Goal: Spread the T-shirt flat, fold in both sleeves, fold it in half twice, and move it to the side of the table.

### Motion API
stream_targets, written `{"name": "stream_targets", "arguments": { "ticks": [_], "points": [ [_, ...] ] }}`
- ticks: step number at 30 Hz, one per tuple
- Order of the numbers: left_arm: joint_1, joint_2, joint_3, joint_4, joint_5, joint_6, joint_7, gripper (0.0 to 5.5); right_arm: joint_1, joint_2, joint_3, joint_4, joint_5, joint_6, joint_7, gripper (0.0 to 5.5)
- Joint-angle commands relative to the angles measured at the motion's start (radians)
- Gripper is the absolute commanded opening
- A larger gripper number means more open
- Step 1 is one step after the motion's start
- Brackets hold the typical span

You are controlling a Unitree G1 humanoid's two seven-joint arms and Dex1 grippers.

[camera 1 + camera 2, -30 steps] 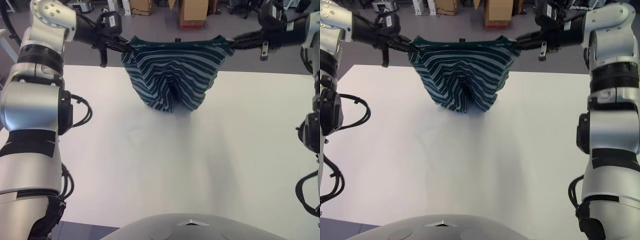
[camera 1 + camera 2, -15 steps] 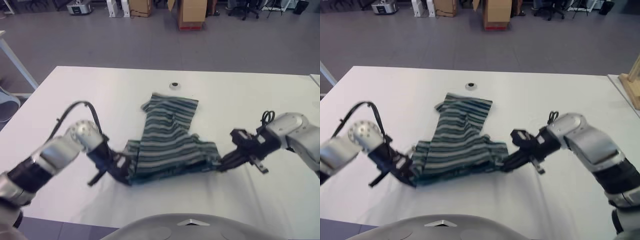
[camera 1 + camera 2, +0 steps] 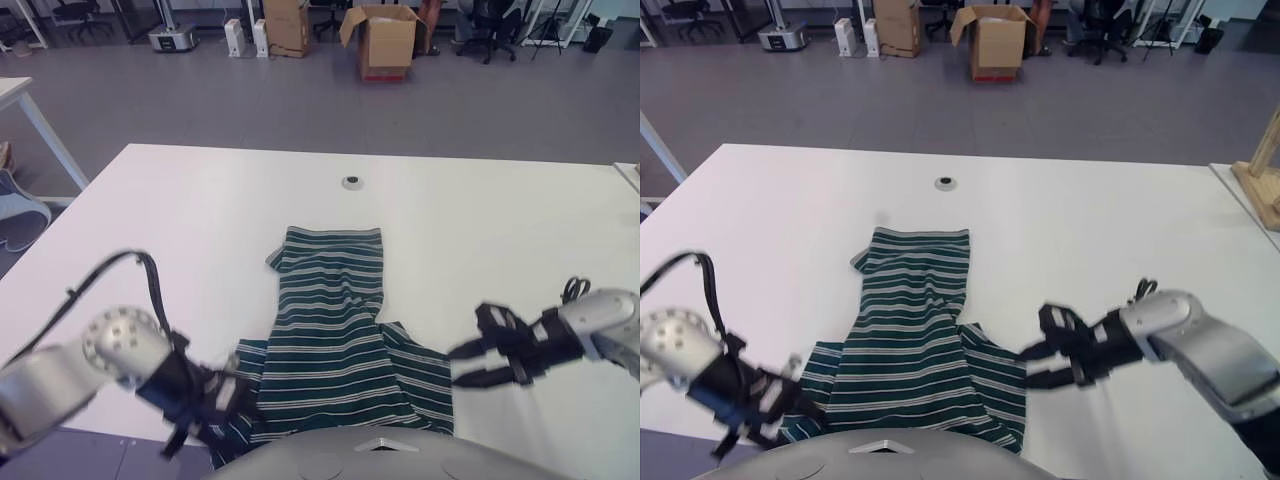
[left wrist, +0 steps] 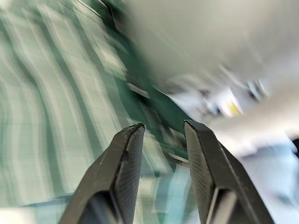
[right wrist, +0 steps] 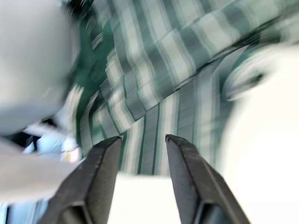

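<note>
Lying lengthwise on the white table (image 3: 500,220), lower centre of the left eye view: one green-and-white striped T-shirt (image 3: 330,330), narrow far end toward mid-frame, wider rumpled near end at the bottom edge. Left gripper (image 3: 228,405), lower left, at the shirt's near left corner; contact with the cloth cannot be told. Right gripper (image 3: 462,364), lower right, fingers parted, just beside the shirt's right edge, holding nothing. Small round fitting (image 3: 351,181) on the table above the shirt, well apart from it. Open cardboard box (image 3: 385,30) on the floor, top centre.

Right eye view: same layout, shirt sitting left of centre.

Left wrist view: two dark fingers (image 4: 124,158) spread, striped cloth beyond them, nothing between.

Right wrist view: two dark fingers spread, creased striped cloth past the tips, white table beside it.
</note>
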Motion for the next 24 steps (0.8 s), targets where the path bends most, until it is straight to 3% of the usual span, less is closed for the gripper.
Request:
{"name": "stream_targets", "arguments": {
  "ticks": [1, 5, 9, 11, 16, 19, 24],
  "points": [
    [-0.407, -0.242, -0.005, 0.375, 0.019, 0.085, 0.090, 1.54, -0.337, 0.273, 0.067, 0.353, -0.175, -0.095, -0.247, 2.25],
    [-0.530, -0.426, -0.057, 0.703, 0.272, -0.046, 0.257, 1.54, -0.568, 0.579, 0.143, 0.806, -0.332, -0.348, -0.379, 2.25],
    [-0.584, -0.522, -0.059, 0.872, 0.412, -0.164, 0.319, 1.54, -0.681, 0.715, 0.162, 1.108, -0.410, -0.527, -0.362, 2.25],
    [-0.591, -0.545, -0.058, 0.922, 0.463, -0.212, 0.329, 1.54, -0.699, 0.714, 0.212, 1.203, -0.507, -0.621, -0.375, 2.25],
    [-0.604, -0.591, -0.052, 0.982, 0.532, -0.282, 0.340, 1.54, -0.750, 0.583, 0.499, 1.403, -0.980, -0.923, -0.609, 2.25],
    [-0.650, -0.669, -0.085, 1.081, 0.572, -0.346, 0.339, 1.54, -0.779, 0.594, 0.485, 1.453, -0.999, -0.989, -0.670, 2.25],
    [-0.749, -0.876, -0.122, 1.533, 0.704, -0.593, 0.476, 1.54, -0.788, 0.633, 0.433, 1.489, -0.980, -1.072, -0.686, 2.25]
  ]
}}
